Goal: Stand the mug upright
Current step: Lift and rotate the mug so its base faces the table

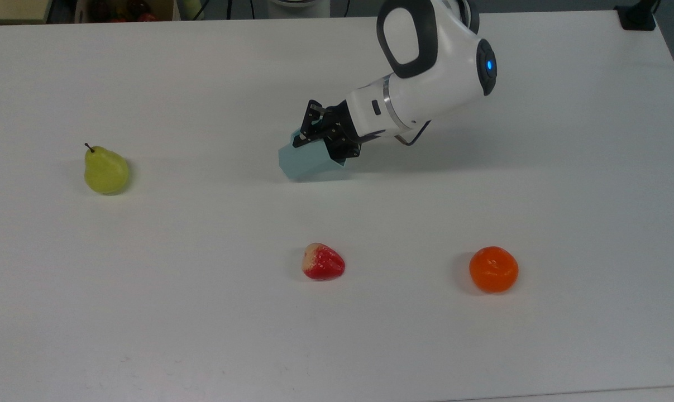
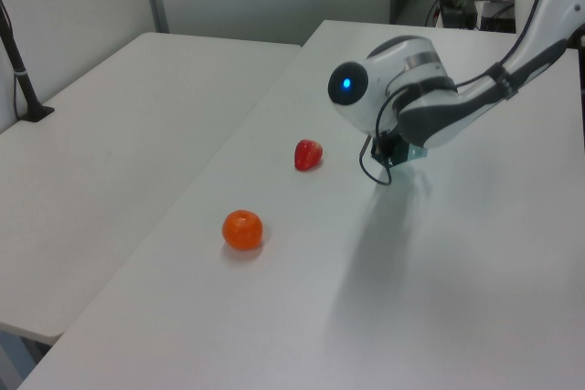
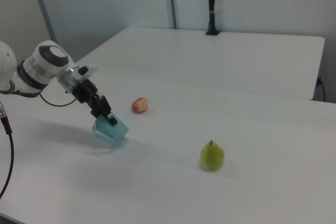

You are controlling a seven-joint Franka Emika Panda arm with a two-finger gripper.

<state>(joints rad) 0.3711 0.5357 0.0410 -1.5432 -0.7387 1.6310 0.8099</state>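
Mug, the pale blue-teal faceted plastic cup, sits tilted near the middle of the white table, its rim end raised and its closed base end low toward the top view's left; the black two-finger gripper is closed on the mug's rim, one finger seemingly inside the mouth and one outside, which looks like the grip chosen so that lifting the rim swings the cup about its base; in the right view the mug leans with only its lower edge near the table, so the righting seems partway done. Taking the mug as landmark: the green-yellow pear lies well apart to the top view's left of it; the red strawberry-shaped fruit sits below it in the top view; the round orange lies beyond the strawberry to the top view's lower right, all far enough to leave the tipping path free.
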